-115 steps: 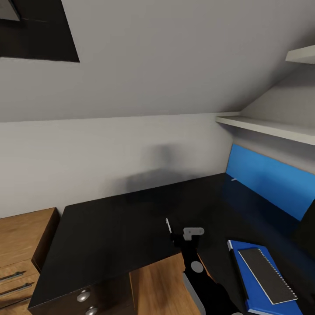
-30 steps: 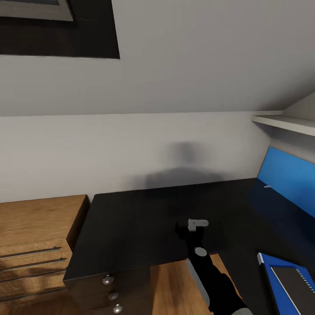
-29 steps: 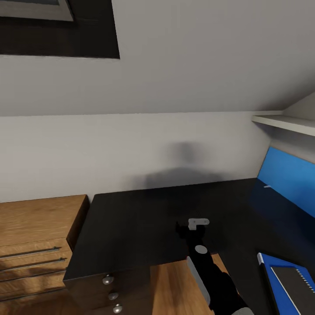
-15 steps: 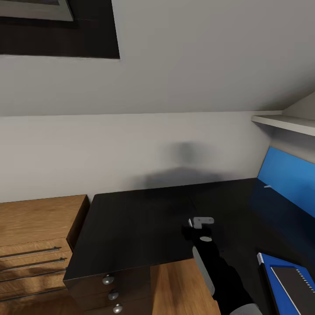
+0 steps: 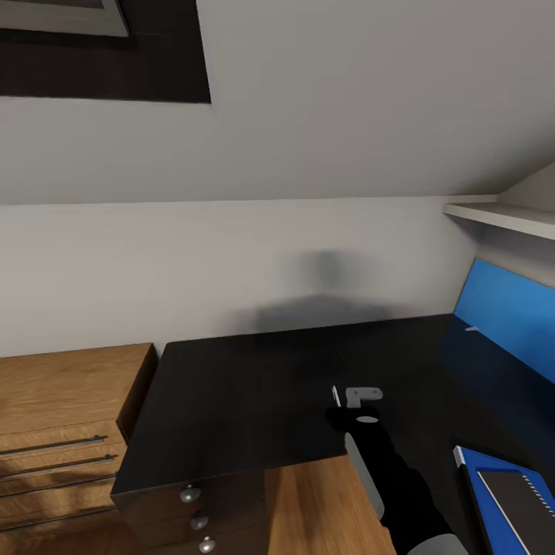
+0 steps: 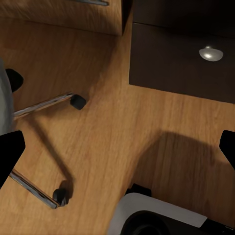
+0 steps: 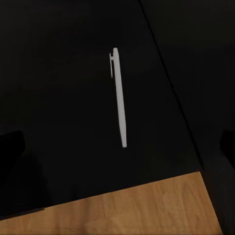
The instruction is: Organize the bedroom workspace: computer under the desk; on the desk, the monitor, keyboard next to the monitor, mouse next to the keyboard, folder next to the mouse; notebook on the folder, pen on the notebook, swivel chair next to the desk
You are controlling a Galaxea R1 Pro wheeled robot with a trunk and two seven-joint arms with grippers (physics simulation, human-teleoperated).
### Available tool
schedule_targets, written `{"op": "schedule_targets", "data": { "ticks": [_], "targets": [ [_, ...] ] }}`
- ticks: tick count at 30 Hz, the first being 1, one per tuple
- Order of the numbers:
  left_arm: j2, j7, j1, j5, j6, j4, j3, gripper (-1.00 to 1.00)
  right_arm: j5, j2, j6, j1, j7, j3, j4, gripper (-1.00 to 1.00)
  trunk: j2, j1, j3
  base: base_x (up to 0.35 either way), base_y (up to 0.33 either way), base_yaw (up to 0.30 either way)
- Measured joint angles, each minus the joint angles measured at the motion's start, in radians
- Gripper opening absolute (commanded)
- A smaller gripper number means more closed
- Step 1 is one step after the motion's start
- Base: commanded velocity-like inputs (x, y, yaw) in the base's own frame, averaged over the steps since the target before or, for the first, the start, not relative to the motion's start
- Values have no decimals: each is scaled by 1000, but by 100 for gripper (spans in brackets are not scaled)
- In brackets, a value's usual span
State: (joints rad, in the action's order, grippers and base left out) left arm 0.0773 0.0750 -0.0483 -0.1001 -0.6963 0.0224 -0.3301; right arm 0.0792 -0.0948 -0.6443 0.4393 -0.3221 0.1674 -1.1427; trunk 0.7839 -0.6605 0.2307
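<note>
R fingers (image 7: 10,147) apart above pen (image 7: 119,98)

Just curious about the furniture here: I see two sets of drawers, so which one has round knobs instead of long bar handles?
The dark drawer unit under the black desk has round silver knobs. The light-wood dresser beside it has long dark bar handles.

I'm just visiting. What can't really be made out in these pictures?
- Folder and the notebook on it: head view, both cut off by the bottom-right corner.
- Swivel chair: left wrist view, chrome legs and casters show; the rest is cut off by the picture's edge.
- Pen: head view, a tiny sliver beside the right arm; the right wrist view shows it whole on the desk.
</note>
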Motion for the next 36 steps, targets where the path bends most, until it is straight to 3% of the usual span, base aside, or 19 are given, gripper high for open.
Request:
{"op": "schedule_targets", "data": {
  "ticks": [36],
  "targets": [
    [-1, -1, 0, 0, 5, -1, 0, 100, 1, 1, 10, -3, 4, 5, 18, 100, 0, 0, 0, 117, -11, 0]
  ]
}}
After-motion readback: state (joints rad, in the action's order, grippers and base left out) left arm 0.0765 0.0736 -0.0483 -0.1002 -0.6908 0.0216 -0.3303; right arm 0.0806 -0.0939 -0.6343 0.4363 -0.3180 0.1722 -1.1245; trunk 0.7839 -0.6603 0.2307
